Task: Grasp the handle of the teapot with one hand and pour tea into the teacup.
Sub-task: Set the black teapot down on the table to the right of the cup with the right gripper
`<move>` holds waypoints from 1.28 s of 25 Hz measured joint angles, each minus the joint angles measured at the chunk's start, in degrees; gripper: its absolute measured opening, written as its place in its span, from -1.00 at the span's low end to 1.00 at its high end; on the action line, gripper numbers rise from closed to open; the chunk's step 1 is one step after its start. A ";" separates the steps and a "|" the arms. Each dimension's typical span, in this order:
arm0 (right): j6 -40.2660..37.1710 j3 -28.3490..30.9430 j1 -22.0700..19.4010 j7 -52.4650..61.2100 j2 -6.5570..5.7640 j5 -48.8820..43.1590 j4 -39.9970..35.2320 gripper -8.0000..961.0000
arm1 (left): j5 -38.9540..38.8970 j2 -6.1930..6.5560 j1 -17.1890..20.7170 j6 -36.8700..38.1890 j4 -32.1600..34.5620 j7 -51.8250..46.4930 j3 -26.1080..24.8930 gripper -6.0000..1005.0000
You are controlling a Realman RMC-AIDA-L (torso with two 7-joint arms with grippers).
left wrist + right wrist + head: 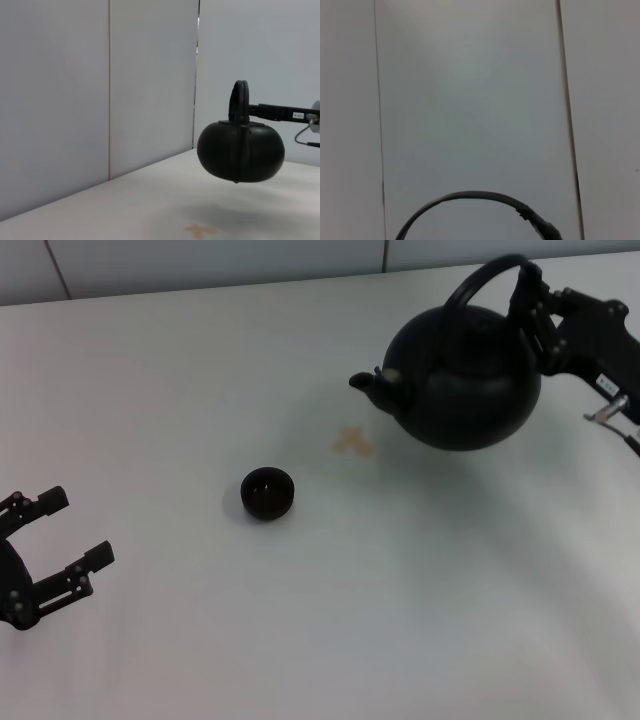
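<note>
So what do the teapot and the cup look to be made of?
Teapot: matte black with only a dull sheen, probably cast iron or dark ceramic; the look leaves it open. It hangs above the table, its handle in the right pincer. Cup: dark brown-black with a soft gloss, likely glazed ceramic. The left pincer sits open, idle.

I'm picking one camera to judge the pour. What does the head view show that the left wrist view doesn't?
Only the head view shows the teacup, the spout and the open left end effector. Only the left wrist view shows the gap under the teapot, clear of the table. Both show the teapot, handle and the tan stain.
</note>
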 joint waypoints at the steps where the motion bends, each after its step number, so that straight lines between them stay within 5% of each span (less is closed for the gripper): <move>1: -0.19 0.00 -0.63 -2.27 0.02 0.62 1.89 -0.64 | 0.00 -0.04 -0.01 0.06 -0.04 0.00 0.00 0.62; 11: 3.30 1.27 -1.38 -12.77 0.17 5.27 10.53 -0.62 | 0.00 -0.23 -0.03 0.21 -0.13 0.00 0.05 0.62; 32: 6.29 0.95 -1.07 -16.19 0.25 5.12 12.80 -0.58 | 0.01 -0.23 0.04 0.42 -0.94 0.38 0.00 0.62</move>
